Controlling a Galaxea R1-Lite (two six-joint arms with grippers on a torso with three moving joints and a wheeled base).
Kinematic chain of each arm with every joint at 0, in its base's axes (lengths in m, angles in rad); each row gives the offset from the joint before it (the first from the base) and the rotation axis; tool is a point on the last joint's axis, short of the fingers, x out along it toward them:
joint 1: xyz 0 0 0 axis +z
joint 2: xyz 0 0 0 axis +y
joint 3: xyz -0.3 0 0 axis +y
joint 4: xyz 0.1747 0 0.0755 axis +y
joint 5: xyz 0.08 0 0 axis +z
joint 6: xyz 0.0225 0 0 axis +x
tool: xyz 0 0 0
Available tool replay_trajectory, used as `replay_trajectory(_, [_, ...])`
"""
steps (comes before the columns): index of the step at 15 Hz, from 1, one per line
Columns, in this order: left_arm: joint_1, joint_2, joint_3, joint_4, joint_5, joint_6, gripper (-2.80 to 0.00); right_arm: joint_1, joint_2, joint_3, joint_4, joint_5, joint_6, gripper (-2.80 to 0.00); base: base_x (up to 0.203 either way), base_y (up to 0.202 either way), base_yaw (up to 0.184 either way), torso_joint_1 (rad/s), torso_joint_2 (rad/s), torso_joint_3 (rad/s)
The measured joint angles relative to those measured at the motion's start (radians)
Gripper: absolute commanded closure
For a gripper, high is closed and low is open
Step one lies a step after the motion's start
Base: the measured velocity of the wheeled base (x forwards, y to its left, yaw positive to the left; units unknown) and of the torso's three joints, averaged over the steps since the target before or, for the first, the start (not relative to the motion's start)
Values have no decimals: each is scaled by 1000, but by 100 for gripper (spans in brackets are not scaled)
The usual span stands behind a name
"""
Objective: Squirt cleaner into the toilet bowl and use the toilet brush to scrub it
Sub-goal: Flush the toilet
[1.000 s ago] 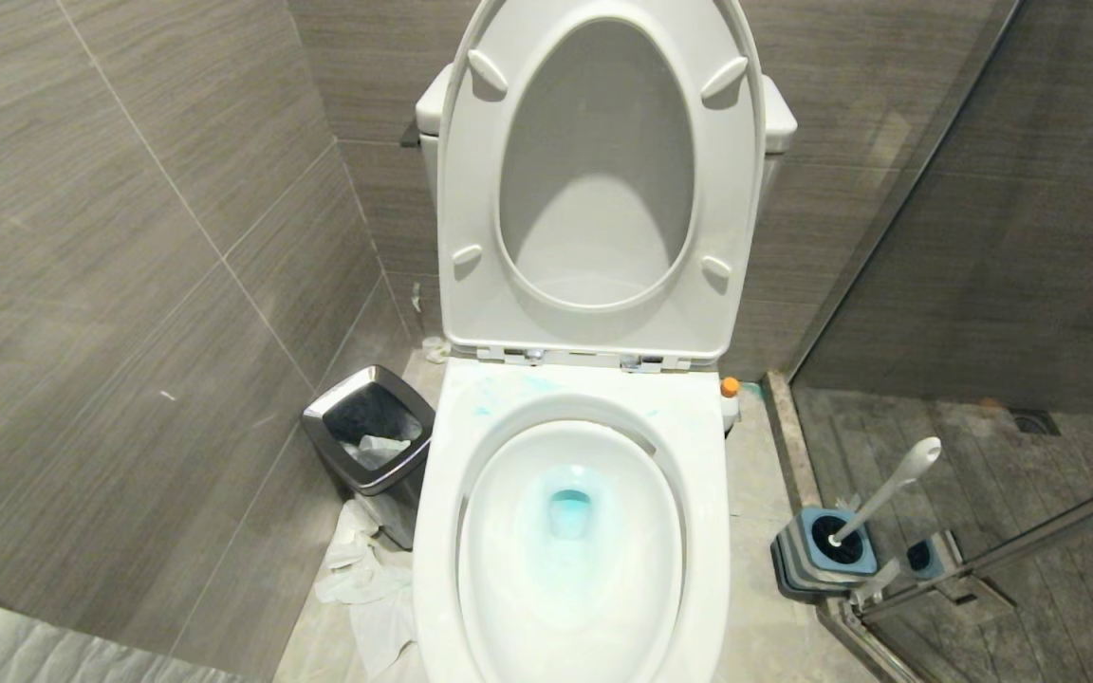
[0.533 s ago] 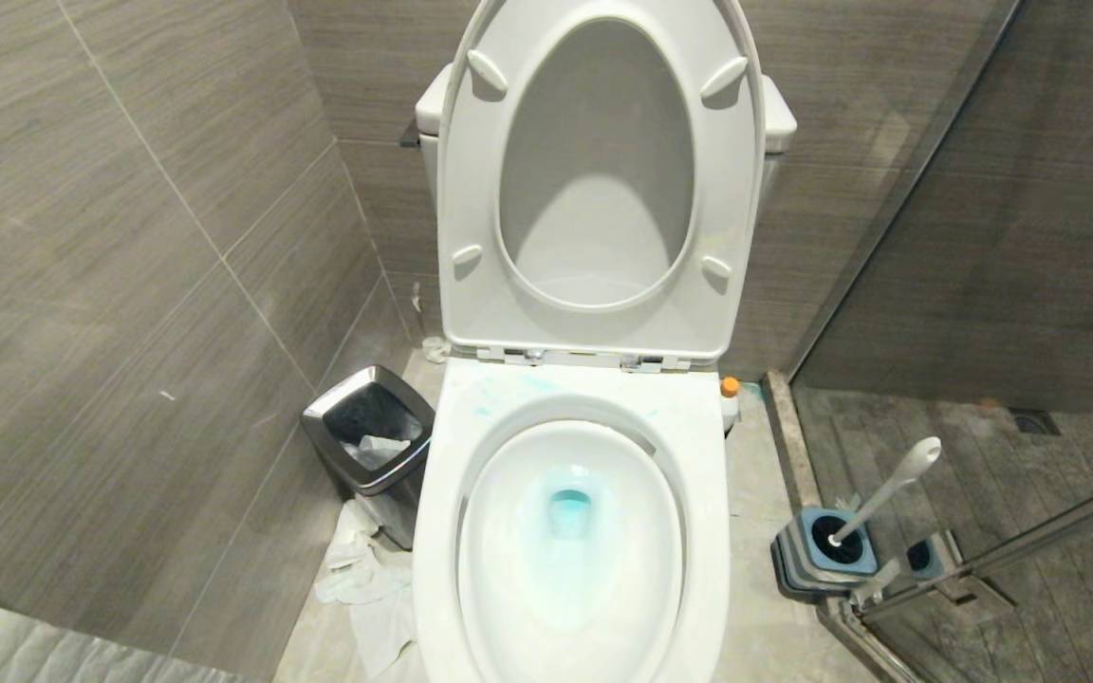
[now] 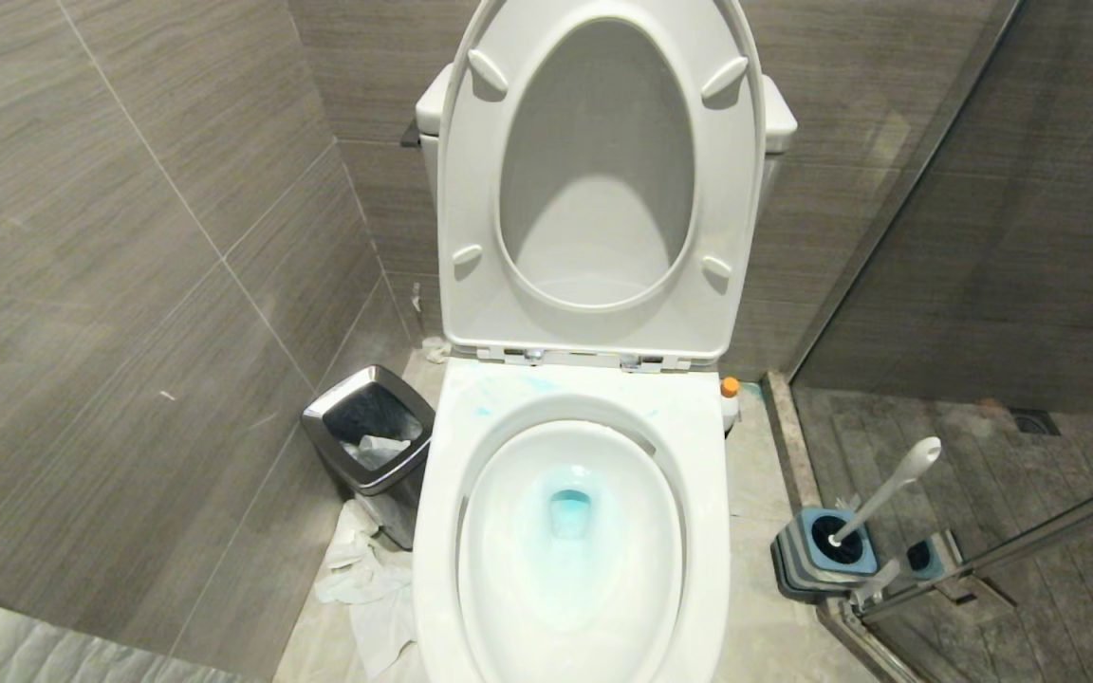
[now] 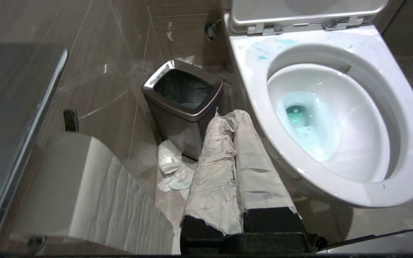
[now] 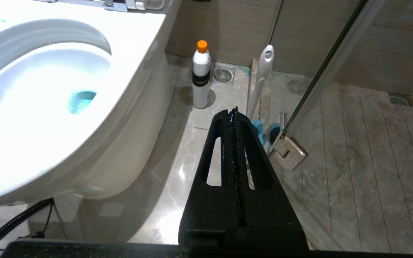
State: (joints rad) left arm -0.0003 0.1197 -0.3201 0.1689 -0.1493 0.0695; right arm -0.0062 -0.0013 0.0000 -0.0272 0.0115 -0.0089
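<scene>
A steel-rimmed black bin (image 3: 371,432) stands on the floor at about eight o'clock, crumpled white paper (image 3: 366,588) just below it, perhaps tissue. A glass shower door (image 3: 983,237) fills three o'clock.

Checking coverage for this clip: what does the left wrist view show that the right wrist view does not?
Left wrist only: the steel-rimmed black bin, crumpled white tissue on the floor, a toilet paper roll, the paper-wrapped left tool.
Right wrist only: the small white orange-capped bottle, the white toilet brush handle, the black right tool.
Both: the white ceramic toilet bowl holding blue cleaner.
</scene>
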Motion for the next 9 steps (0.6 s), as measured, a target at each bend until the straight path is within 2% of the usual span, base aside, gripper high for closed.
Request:
replay_trajectory(3, [0, 123, -82, -39, -22, -6, 0, 0, 0, 0, 0, 0, 0, 0, 0, 0, 0, 0, 0, 0])
replay_trajectory(9, [1, 437, -264, -258, -22, -27, 0, 0, 0, 0, 0, 0, 0, 0, 0, 0, 0, 0, 0, 0])
